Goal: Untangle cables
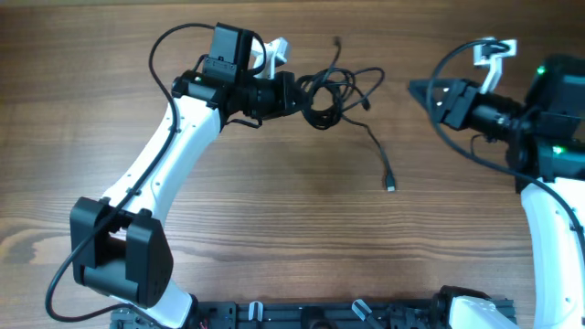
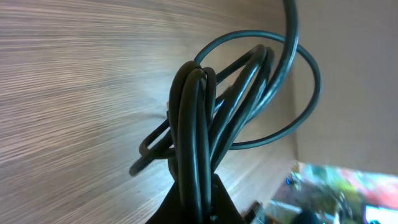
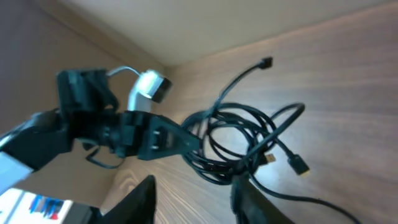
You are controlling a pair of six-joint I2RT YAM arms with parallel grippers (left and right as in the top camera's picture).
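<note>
Black cables (image 2: 196, 124) fill our left wrist view, bunched thick and pinched in the left tool (image 2: 196, 198), whose tips are pressed tight on them. From above we see more: the tangle sits right at that tool's tip, and one long end runs across the desk (image 1: 274, 247) to a small plug (image 1: 390, 186). Our right wrist view shows the right tool (image 3: 193, 199) with fingers spread and nothing between them. The desk is brown wood, with a pale wall (image 3: 217, 25) behind it. The left arm (image 1: 155, 164) bends in from the near left. The right tool points at the tangle, well apart.
</note>
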